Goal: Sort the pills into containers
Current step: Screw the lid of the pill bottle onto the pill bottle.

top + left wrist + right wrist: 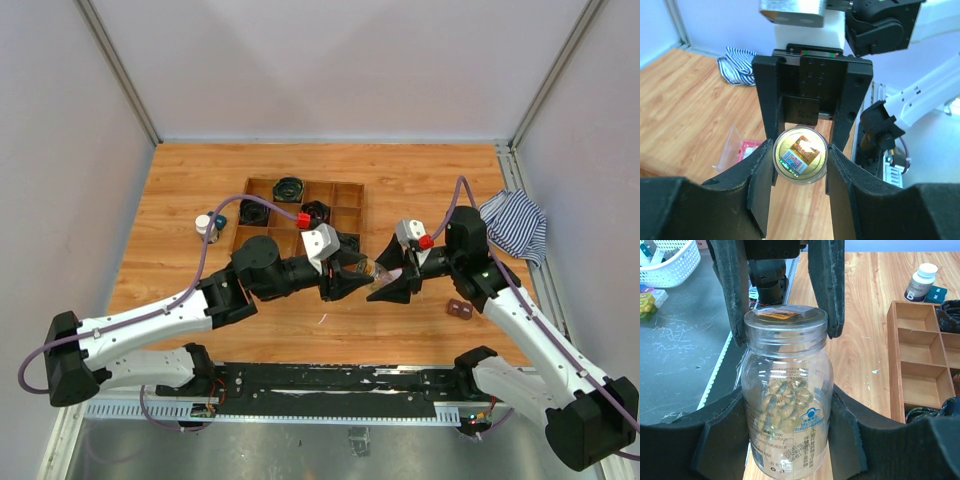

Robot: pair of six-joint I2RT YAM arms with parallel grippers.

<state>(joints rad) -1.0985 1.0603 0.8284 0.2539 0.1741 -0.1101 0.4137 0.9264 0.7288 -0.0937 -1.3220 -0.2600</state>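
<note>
Left gripper [800,172]: both fingers press against opposite sides of the lid [800,155] of the clear vial [785,405], so it is clamped on the lid. The lid face carries a gold seal with a small printed label.

Right gripper [787,437]: its fingers bear on the vial body from either side, a firm grasp. The vial hangs clear of the table [200,180], carried between the two grippers. They meet nose to nose near the middle of the table, with the lid end toward the left gripper. Yellowish capsules [787,397] lie heaped inside the vial.

Pink box [737,147]: it rests on the wood below the meeting point, close to the right gripper. Its contents cannot be made out.

Dark bottle with white cap [207,224]: it stands upright on the table just left of the wooden tray [345,215], well apart from both grippers. A small teal object [936,293] sits just beside it.

The wooden tray lies behind the left gripper, with black coils [288,187] in several compartments. A striped cloth [515,225] is bunched at the right edge of the table. A small brown block [460,309] lies on the wood beside the right arm.
</note>
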